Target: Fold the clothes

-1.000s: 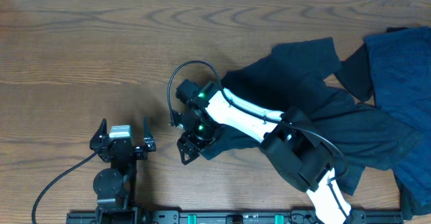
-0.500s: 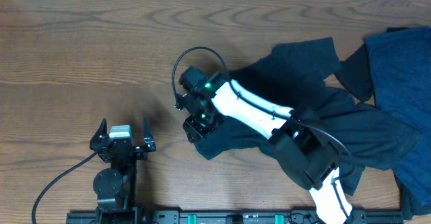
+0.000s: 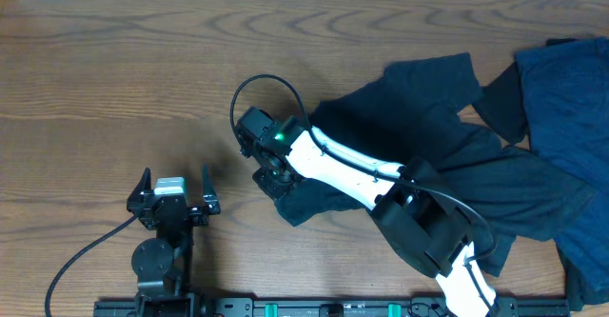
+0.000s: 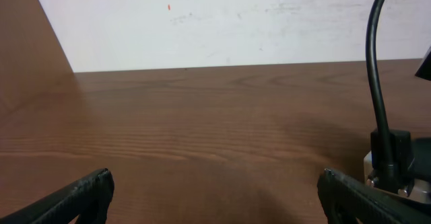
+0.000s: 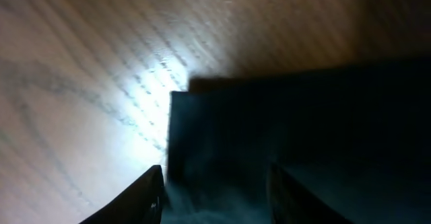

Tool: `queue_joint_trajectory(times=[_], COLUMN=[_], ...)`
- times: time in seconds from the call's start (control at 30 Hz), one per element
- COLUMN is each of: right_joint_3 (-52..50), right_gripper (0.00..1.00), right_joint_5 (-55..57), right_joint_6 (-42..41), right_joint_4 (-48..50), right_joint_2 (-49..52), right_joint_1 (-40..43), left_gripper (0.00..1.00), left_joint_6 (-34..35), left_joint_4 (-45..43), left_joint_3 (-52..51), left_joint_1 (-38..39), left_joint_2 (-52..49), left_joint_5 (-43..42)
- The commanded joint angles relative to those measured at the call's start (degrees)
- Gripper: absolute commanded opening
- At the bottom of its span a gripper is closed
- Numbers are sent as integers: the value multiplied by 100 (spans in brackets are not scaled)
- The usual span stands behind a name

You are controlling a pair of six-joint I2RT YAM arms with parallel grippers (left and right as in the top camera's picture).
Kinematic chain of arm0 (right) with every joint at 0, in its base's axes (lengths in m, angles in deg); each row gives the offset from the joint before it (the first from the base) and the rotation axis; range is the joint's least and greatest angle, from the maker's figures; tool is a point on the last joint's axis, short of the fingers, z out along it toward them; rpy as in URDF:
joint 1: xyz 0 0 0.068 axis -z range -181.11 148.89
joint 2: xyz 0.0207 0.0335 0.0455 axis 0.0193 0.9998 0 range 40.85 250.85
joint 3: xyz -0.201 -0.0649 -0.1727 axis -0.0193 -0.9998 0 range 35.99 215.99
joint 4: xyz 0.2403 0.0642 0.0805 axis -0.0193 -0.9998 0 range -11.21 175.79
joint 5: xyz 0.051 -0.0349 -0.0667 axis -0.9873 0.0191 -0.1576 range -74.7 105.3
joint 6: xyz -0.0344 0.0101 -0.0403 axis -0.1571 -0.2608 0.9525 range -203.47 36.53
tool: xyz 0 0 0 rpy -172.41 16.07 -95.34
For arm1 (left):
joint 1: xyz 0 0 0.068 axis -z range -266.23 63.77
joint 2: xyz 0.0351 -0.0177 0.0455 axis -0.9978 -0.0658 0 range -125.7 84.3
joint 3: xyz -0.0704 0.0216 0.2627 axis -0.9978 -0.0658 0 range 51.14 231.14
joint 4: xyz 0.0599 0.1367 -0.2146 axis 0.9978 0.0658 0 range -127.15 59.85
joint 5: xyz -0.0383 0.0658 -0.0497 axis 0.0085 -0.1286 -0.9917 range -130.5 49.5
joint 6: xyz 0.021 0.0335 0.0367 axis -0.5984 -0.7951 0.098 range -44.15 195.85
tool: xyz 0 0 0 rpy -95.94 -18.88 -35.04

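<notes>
half open, the right pincer point(image 5: 215, 177) straddles the t-shirt point(image 5: 283, 109) edge; left pincer point(image 4: 215, 183) gapes empty.

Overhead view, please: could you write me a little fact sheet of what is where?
Table: brown wood
T-shirt: very dark, crumpled, right of centre
Second garment: bluer, at the right edge, against the T-shirt
Right gripper: fingers either side of the T-shirt's left corner; grip unclear
Left gripper: open, apart from the cloth
</notes>
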Motion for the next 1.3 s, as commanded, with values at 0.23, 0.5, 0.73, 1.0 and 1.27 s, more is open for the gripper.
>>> queue_joint_trajectory(times=[0.23, 0.5, 0.73, 1.0, 1.27], right_joint_3=[39, 37, 37, 17, -109], right_gripper=[49, 49, 41, 38, 36], right_joint_5=[179, 184, 203, 203, 205], right_joint_6=[-94, -92, -90, -90, -90], right_joint_4=[61, 83, 83, 98, 173], right_joint_2=[-157, -157, -157, -157, -157], right_joint_1=[-168, -295, -295, -321, -321], left_gripper=[98, 98, 98, 98, 98], left_joint_6=[-52, -52, -52, -52, -52], left_joint_4=[149, 149, 149, 149, 149], left_joint_3=[-151, -151, -151, -151, -151], left_joint_1=[-22, -22, -22, -22, -22], left_joint_2=[33, 33, 33, 35, 33], left_joint_5=[116, 116, 116, 116, 116])
